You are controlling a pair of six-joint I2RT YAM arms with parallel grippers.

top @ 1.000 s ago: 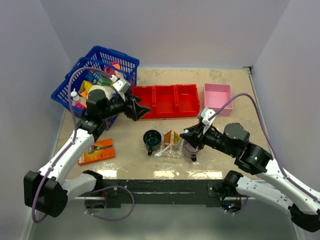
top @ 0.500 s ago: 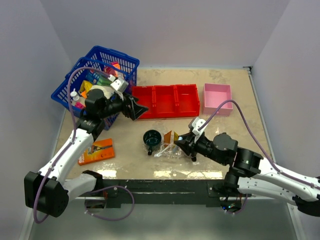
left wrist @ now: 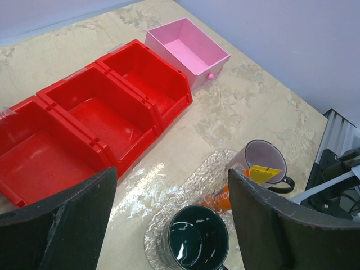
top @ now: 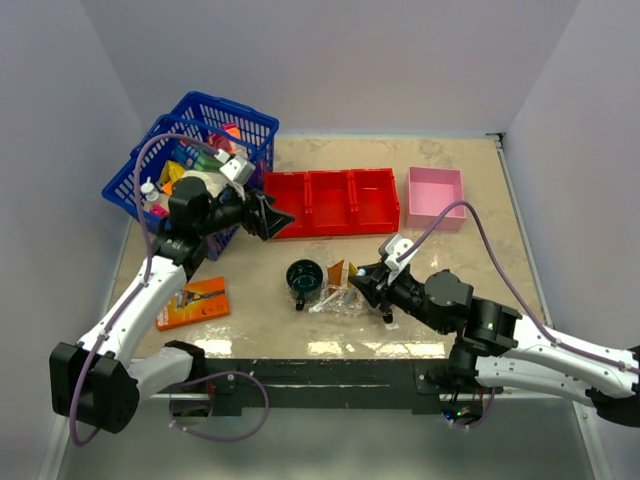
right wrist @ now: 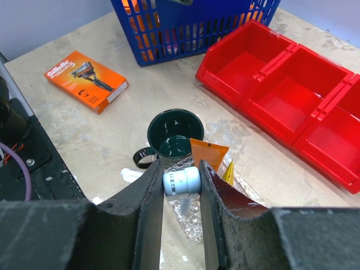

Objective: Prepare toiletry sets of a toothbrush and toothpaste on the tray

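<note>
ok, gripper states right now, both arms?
Left gripper: open, holding nothing.
Right gripper: fingers closed on a white ribbed cap; what it belongs to cannot be told.

A green mug (left wrist: pixel 198 239) and purple mug (left wrist: pixel 261 163) hem the tray (left wrist: pixel 183 183) ends — open table (left wrist: pixel 225 112) toward the red bin (left wrist: pixel 132 149).

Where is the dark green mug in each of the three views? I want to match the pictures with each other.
Top external: the dark green mug stands low in the middle, left of the orange tube.
Left wrist: the mug is at the bottom edge, in the middle.
Right wrist: the mug is in the centre, left of the orange tube.
Shared landmark: the red bin, beyond the mug in all three.
</note>
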